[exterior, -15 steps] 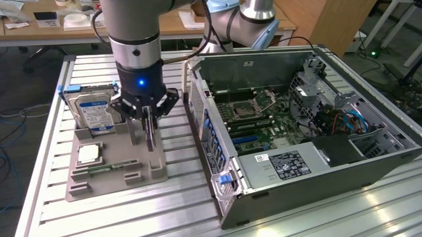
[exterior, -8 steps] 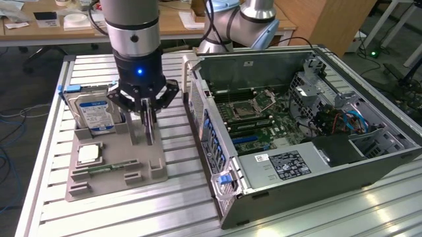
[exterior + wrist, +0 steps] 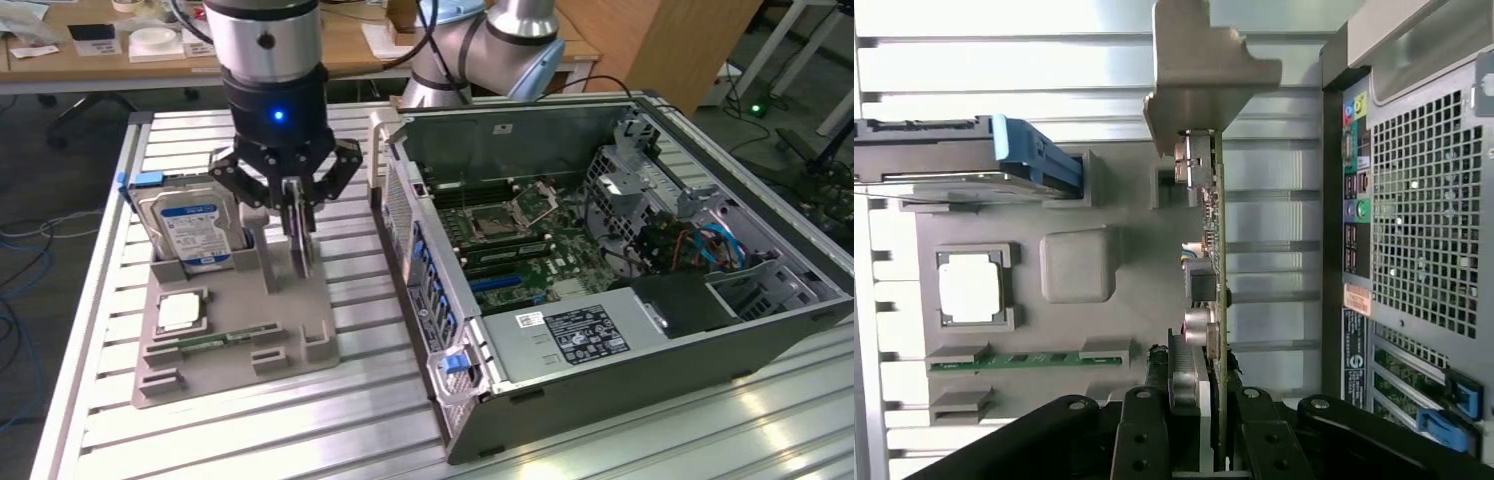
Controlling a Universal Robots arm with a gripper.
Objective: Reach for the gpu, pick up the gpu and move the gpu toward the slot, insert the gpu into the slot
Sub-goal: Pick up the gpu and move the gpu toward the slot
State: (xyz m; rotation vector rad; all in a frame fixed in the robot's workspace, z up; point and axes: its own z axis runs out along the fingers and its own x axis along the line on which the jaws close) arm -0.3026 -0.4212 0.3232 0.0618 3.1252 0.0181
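Gpu (image 3: pixel 1212 300) stood edgewise in my gripper (image 3: pixel 1199 425), and my fingers (image 3: pixel 1144 440) were pinched against its two faces near one end. Its pale metal bracket (image 3: pixel 1199 75) sat at the end farthest from my fingers. In the exterior view the card hung upright under the gripper, left of the frame's centre. Its lower end was over the grey holder (image 3: pixel 227 345), and I could not tell whether it was touching the holder or just clear of it.

On that holder, beside the card toward the exterior view's left, a silver hard drive (image 3: pixel 187 225) with a blue-and-white label stood upright in its pocket. Nearer the lower left of the frame, a square processor (image 3: pixel 178 312) lay flat in a recess. A narrow green memory stick (image 3: pixel 227 340) lay just beyond it, toward the holder's lower edge. The holder rested on the ribbed metal surface (image 3: pixel 400 430).

To the exterior view's right stood the open computer case (image 3: pixel 441 300), well apart from the card. Inside it lay the green motherboard (image 3: pixel 541 255) with its square silver processor socket (image 3: pixel 514 212). The slot (image 3: pixel 505 287) was among the blue strips below the socket, with nothing seated in it. A labelled power supply (image 3: pixel 587 335) filled the case's lower corner. Behind the case, at the top of the frame, rose the arm (image 3: pixel 487 45), with wooden desks (image 3: pixel 347 50) beyond it.
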